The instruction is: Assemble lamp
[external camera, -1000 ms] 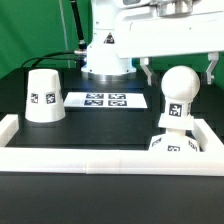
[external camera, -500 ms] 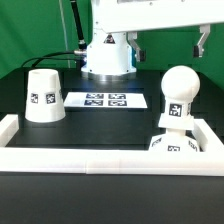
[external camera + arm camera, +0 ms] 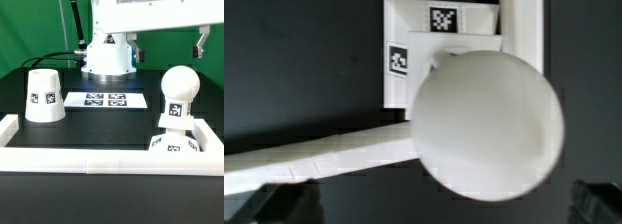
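The bulb (image 3: 177, 95) stands upright on the flat square base (image 3: 175, 146) at the exterior view's right, against the white wall. The cup-shaped shade (image 3: 42, 96) stands mouth down at the exterior view's left, apart from them. My gripper (image 3: 168, 46) is open and empty, just above the bulb, with one finger (image 3: 136, 50) on each side. In the wrist view the bulb's round top (image 3: 487, 120) fills the middle, with the tagged base (image 3: 446, 40) beyond it. The gripper (image 3: 434, 205) shows only dark fingertips (image 3: 269, 205) at the picture's corners.
The marker board (image 3: 106, 100) lies flat between the shade and the bulb. A low white wall (image 3: 100, 158) runs along the table's front and sides, and it shows in the wrist view (image 3: 313, 150). The robot's base (image 3: 105, 55) stands at the back.
The gripper has risen from beside the bulb's top to just above it, still open. The bulb, base and shade have not moved.
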`<state>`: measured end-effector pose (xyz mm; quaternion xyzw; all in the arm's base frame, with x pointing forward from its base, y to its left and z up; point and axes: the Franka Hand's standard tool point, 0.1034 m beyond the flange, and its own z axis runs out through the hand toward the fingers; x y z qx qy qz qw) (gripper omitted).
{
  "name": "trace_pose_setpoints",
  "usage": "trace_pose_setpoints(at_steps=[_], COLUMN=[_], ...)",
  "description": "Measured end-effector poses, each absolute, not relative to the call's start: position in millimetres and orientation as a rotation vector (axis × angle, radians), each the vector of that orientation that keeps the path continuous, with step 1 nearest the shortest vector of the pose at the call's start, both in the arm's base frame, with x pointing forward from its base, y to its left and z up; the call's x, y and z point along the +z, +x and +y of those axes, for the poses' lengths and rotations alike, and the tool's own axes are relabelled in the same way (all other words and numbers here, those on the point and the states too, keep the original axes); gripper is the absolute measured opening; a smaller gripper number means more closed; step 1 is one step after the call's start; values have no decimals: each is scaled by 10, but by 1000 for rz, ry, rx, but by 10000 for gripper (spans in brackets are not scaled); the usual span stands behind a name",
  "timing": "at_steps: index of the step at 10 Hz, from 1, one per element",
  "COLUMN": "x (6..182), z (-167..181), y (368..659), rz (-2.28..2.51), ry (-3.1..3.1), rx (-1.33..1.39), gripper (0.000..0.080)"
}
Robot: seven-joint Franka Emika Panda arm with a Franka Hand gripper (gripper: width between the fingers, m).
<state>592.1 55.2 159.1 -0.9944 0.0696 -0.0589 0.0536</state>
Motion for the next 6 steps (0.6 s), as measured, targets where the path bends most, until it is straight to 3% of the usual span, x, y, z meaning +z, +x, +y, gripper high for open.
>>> trace_pose_setpoints(at_steps=[4, 6], x=[1501, 1448], z=[-244, -508], y=[5437, 5339], rz=[246, 280], ry=[-3027, -3010], rx=[-125, -129], gripper=[699, 699])
